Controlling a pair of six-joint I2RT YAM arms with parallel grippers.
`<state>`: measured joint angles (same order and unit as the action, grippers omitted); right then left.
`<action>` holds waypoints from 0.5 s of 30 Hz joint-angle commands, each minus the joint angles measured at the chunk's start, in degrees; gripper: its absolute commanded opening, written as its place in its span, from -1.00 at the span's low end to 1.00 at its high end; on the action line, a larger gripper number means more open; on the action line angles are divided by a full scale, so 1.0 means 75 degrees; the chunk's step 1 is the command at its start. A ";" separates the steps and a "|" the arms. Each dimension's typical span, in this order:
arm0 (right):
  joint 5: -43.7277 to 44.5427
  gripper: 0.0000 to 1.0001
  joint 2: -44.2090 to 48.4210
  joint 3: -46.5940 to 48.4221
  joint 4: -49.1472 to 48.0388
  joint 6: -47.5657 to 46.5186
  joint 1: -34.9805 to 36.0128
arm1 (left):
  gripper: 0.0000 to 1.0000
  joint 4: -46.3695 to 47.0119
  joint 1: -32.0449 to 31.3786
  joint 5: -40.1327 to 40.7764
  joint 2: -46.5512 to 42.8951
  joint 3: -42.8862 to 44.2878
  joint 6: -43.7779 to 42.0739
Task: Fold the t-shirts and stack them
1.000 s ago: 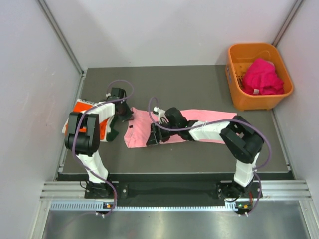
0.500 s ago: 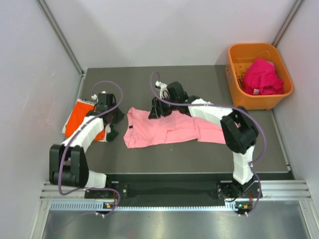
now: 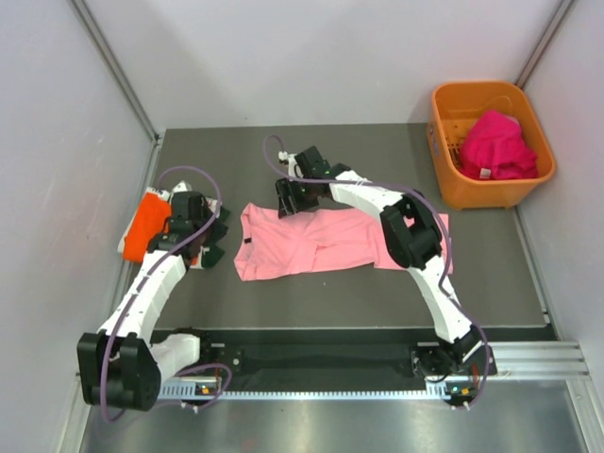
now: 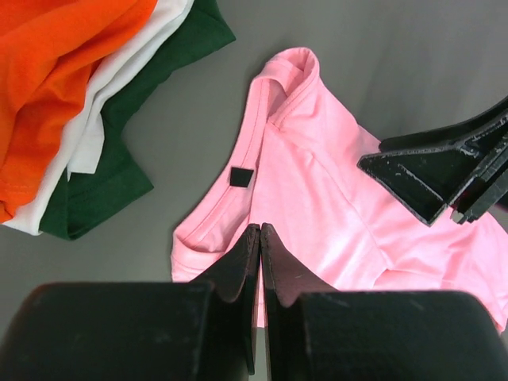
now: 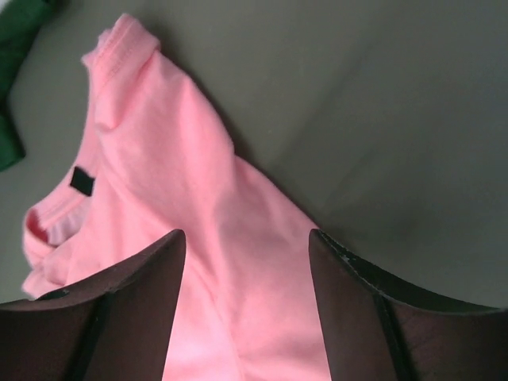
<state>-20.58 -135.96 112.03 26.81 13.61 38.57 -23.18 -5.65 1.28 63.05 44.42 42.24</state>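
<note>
A light pink t-shirt (image 3: 316, 241) lies spread on the dark table, collar to the left. My right gripper (image 3: 291, 198) hovers open over the shirt's far edge near the shoulder; in the right wrist view its fingers (image 5: 143, 270) straddle pink cloth (image 5: 238, 262) with nothing gripped. My left gripper (image 4: 260, 230) is shut and empty, its tips well above the collar end of the pink t-shirt (image 4: 317, 190). In the top view the left gripper (image 3: 213, 236) sits over a folded stack of orange, white and dark green t-shirts (image 3: 149, 219).
An orange plastic basket (image 3: 449, 160) at the back right holds bunched magenta t-shirts (image 3: 497, 146). The folded stack (image 4: 87, 103) lies close to the left wall. The right gripper's black fingers (image 4: 444, 171) show in the left wrist view, above the pink shirt.
The right gripper swung from the shirt's near side to its far edge and opened a little wider. The left arm drew back leftward. The pink shirt's left part now lies wider and flatter.
</note>
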 commanded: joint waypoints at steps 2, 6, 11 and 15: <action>0.0809 0.28 -0.0200 0.0438 0.0760 -0.0734 0.0026 | -0.85 -0.0085 0.0027 0.0204 -0.0308 -0.0099 -0.0100; 0.1663 0.27 -0.0142 0.0415 0.1171 -0.1391 0.0387 | -0.85 -0.0004 0.0027 0.0181 -0.0297 -0.0169 -0.0101; 0.2309 0.25 -0.0025 0.0297 0.1371 -0.1988 0.0810 | -0.84 0.0149 0.0027 0.0064 -0.0227 -0.0228 -0.0066; 0.3291 0.10 -0.0187 0.0635 0.1511 -0.2002 0.0917 | -0.85 0.0137 0.0027 0.0005 -0.0180 -0.0251 -0.0089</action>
<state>-2.94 -136.25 113.95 32.80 0.54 44.40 -23.73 -5.65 1.39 61.89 42.98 42.04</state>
